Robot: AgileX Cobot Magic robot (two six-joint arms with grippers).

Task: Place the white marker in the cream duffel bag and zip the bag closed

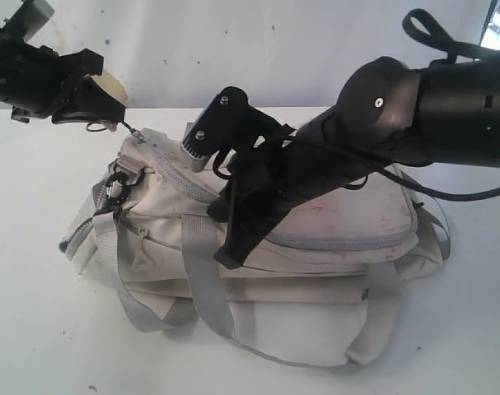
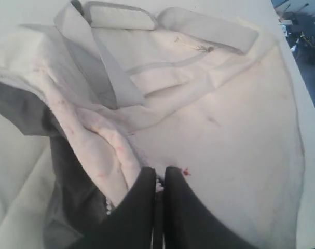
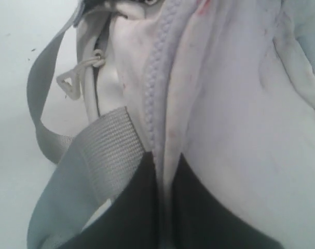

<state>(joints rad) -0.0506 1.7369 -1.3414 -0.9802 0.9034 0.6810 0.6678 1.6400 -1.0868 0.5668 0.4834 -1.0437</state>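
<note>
As I look across the 3 views, the cream duffel bag (image 1: 307, 317) lies on the white table (image 1: 35, 329), about in the middle of the exterior view, and both arms are on it. The left gripper (image 2: 158, 179) has its jaws pressed together, the 2 black fingers almost meeting; the zipper's thin dark pull cord is caught between them. In the exterior view this grip sits at the bag's left end, where the top corner rises toward the gripper. Darker grey fabric lies just beside a cream fold in the left wrist view, and faint red smudges (image 2: 187, 171) dot the cream cloth near the fingers.

The right gripper (image 3: 165, 168) reaches down from the right across the middle of the bag; its jaws pinch the grey zipper together with the cream fabric along it. A grey webbing strap (image 1: 202, 280) runs down the front of the bag next to the right gripper's tips and loops onto the table. A metal clip (image 1: 116, 185) hangs at the bag's left end, below the left gripper; a cream pull tab (image 3: 69, 85) dangles from a side zipper in the right wrist view. The white marker shows in none of the 3 views, so I cannot tell where it is.
</note>
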